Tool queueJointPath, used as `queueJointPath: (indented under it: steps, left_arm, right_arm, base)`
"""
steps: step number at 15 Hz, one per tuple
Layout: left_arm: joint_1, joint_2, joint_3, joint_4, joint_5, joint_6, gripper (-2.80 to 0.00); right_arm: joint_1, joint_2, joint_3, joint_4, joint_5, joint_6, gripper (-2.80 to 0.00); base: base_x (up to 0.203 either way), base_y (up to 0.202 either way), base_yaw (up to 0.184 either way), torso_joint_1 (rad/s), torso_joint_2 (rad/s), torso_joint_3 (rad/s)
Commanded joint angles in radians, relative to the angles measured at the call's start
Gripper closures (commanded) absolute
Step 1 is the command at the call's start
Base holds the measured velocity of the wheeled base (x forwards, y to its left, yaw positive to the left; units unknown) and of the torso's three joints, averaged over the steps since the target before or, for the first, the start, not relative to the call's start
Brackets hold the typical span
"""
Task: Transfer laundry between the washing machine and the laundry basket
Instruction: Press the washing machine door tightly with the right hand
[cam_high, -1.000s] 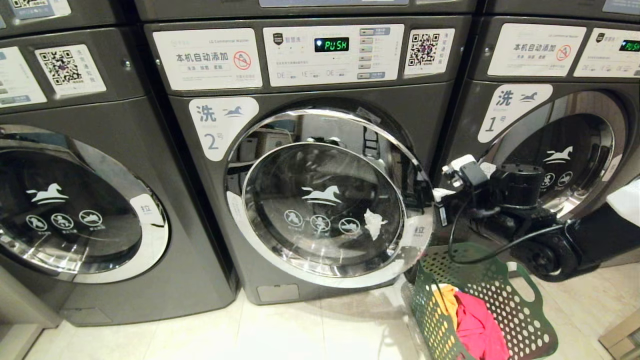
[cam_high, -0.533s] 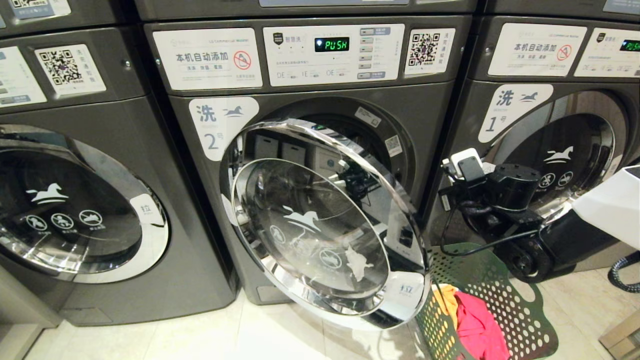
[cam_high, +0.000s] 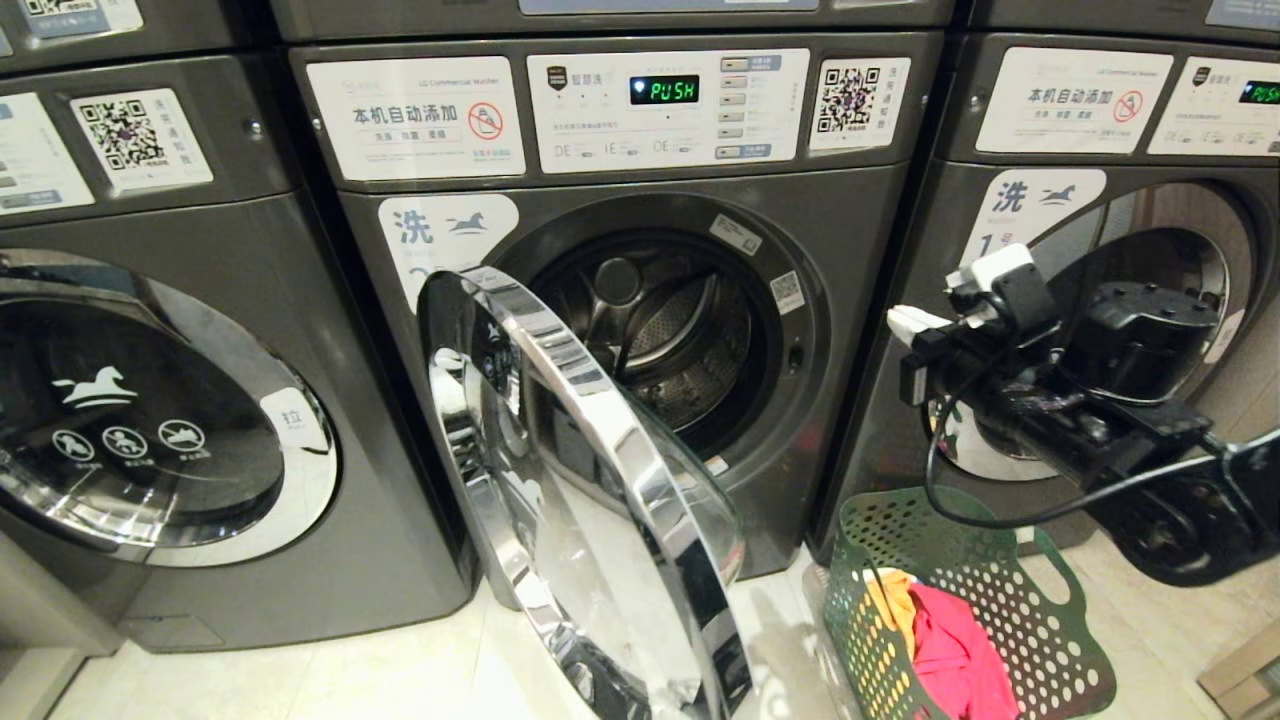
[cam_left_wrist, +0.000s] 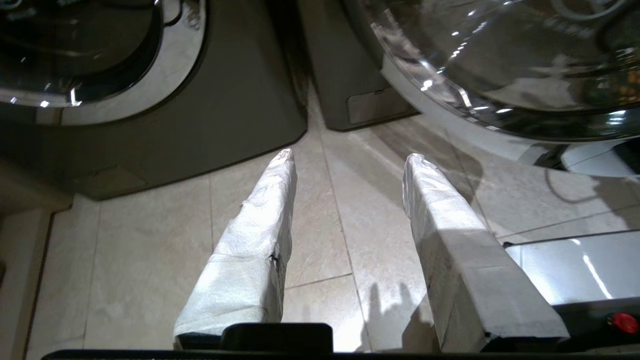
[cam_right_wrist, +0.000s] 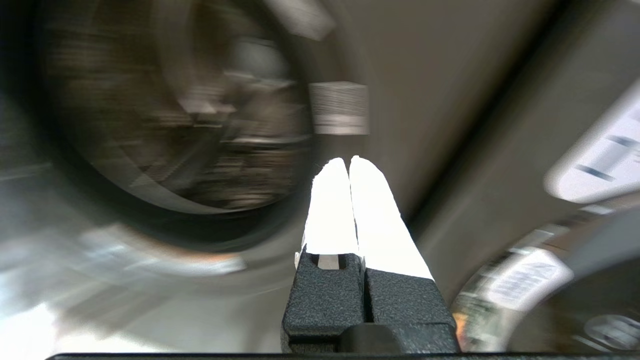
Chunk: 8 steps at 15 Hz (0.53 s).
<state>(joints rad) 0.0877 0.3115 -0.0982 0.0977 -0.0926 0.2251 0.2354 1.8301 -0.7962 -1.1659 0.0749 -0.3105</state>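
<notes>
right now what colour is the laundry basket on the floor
Green, with a perforated wall; the laundry basket shows best in the head view.

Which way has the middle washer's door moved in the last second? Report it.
Yes. The door has swung open toward the left, away from its drum opening; the PUSH display sits unchanged.

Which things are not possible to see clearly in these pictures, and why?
- Laundry basket, head view: cut off by the bottom edge; clothes under the pink and yellow pieces are hidden.
- Drum, head view: lower part hidden by the open door.
- Right wrist view: surroundings blurred.
- Panel text: too small.
</notes>
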Motion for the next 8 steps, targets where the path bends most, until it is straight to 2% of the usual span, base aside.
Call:
queueJointPath:
  steps: [1,5,8]
  left_arm:
    - [0.000,0.091,-0.078,0.002,-0.062,0.011,0.00]
    - [-0.005,0.481,-0.368,-0.001,-0.269,0.046,0.00]
    - [-0.037,0.797,-0.523,-0.044,-0.329,0.140,0.00]
  right_arm:
    - [0.009,-0.230,0.141,0.019,0.082,0.012,0.00]
    - [0.012,-0.279,0.192,0.035,0.071,0.025,0.00]
    - [0.009,-0.304,0.225,0.034,0.070,0.080,0.00]
  base:
    - [0.000,0.000,0.000,0.000,0.00,0.000]
    - [0.000,0.000,0.000,0.000,0.00,0.000]
    - [0.000,0.000,0.000,0.000,0.00,0.000]
